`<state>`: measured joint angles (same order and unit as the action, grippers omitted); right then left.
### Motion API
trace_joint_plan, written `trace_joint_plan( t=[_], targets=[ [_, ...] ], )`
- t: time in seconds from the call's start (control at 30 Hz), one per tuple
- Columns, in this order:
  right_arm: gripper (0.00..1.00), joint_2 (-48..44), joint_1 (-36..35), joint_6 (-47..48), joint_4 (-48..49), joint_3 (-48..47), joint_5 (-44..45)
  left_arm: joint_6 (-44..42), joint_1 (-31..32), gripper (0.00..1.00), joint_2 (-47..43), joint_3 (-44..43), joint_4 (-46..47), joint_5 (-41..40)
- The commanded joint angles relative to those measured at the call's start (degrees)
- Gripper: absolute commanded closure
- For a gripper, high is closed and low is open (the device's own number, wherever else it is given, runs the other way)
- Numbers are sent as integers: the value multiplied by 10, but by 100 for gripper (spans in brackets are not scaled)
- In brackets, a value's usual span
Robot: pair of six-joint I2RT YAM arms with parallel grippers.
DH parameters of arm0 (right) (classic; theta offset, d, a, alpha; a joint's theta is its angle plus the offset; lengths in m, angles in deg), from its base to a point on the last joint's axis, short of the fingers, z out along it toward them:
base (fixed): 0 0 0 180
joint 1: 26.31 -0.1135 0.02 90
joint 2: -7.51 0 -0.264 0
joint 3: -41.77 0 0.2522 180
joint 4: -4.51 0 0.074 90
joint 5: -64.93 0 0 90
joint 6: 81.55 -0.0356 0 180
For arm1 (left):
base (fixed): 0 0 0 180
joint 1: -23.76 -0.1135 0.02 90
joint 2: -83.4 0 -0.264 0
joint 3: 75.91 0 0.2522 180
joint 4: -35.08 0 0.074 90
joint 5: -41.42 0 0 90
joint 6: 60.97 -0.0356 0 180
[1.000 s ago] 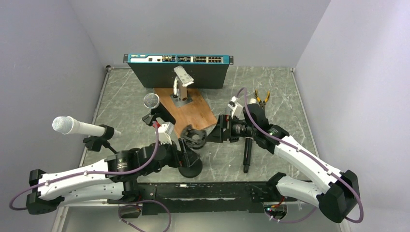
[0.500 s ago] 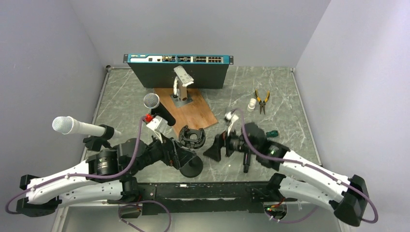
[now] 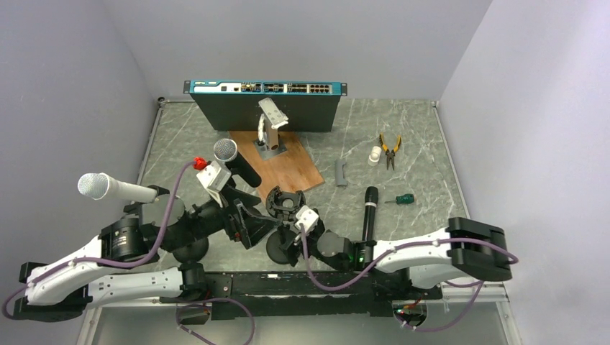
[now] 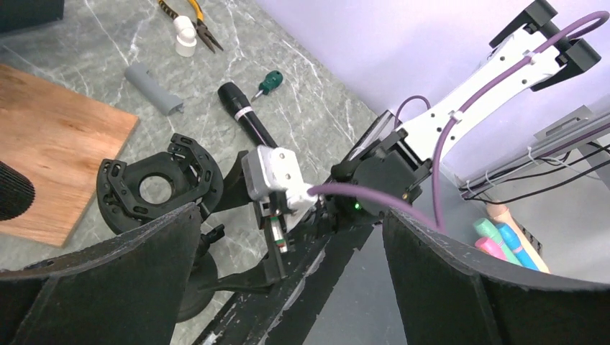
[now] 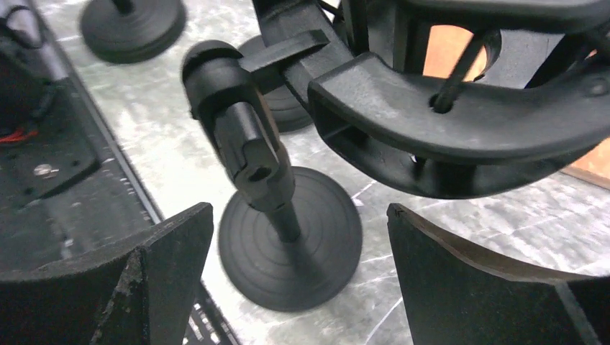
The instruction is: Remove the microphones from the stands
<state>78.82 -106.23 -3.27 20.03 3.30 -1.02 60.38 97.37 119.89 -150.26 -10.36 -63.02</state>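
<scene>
A microphone with a silver grille and black body tilts up left of the wooden board. A second silver-headed microphone sits in a stand clip at far left. A black stand with a round base carries a ring-shaped shock mount. My right gripper is open, its jaws either side of that stand's pole, not touching it. My left gripper is open and holds nothing, just left of the shock mount.
A black cylinder lies right of the stand. Beyond it lie a screwdriver, grey tube, white fitting and pliers. A network switch stands at the back, with a wooden board before it.
My right arm swung from the table's middle down to the near edge, bringing its gripper around the stand's pole. My left gripper drew back to the left.
</scene>
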Motion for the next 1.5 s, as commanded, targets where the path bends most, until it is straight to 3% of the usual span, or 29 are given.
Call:
trace_joint_plan(
  t=[0.0,0.1,0.53,0.67,0.7,1.0,1.2,1.3,1.4,1.47],
  targets=[
    [10,60,-16,70,170,-13,111,-36,3,1,-1,-32,-23,-8],
    [17,86,-17,88,190,-30,93,-41,3,1,6,-43,-29,-6],
    [67,130,-21,74,203,-40,85,-85,3,1,21,-90,-61,-46],
    [88,122,-14,71,176,-43,97,-121,3,1,39,-142,-84,-75],
    [99,119,-9,68,160,-46,99,-128,3,1,45,-158,-91,-93],
    [100,-41,36,52,-10,-65,160,-299,3,1,165,-327,-98,-211],
    [100,-146,177,26,-192,-128,167,-402,-5,1,193,-333,1,-241],
    [100,-143,265,13,-272,-183,202,-419,-38,1,194,-315,29,-227],
    [100,-119,368,0,-290,-221,218,-383,-103,1,176,-289,23,-165],
    [100,-88,436,-18,-306,-250,225,-387,-113,1,153,-260,41,-162]
  ],
)
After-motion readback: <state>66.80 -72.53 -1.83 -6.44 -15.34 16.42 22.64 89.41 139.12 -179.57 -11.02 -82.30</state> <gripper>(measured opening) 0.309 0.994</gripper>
